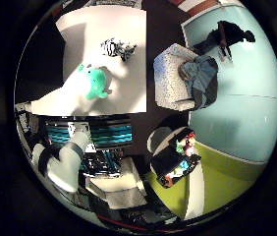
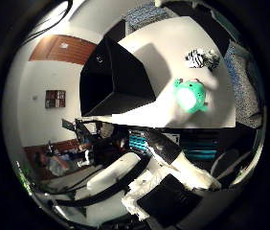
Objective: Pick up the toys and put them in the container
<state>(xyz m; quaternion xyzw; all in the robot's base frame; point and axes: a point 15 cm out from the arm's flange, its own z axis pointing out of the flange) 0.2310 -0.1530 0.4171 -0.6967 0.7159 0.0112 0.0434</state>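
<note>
A green plush toy (image 2: pixel 190 94) lies on the white table (image 2: pixel 164 57). A black-and-white striped toy (image 2: pixel 202 57) lies a little further along the same table. A black open container (image 2: pixel 111 81) stands at the table's edge, beside the green toy. The little finger side view also shows the green toy (image 1: pixel 97 79) and the striped toy (image 1: pixel 117 47) on the table. My right hand (image 2: pixel 149 187) is well above the table and away from both toys. Its white and black fingers (image 1: pixel 68 162) are relaxed and hold nothing.
A grey armchair (image 1: pixel 183 77) stands beside the table. A green mat (image 1: pixel 212 172) on the floor carries a dark tray with several small colourful things (image 1: pixel 181 157). A desk with clutter (image 2: pixel 73 153) is off to one side.
</note>
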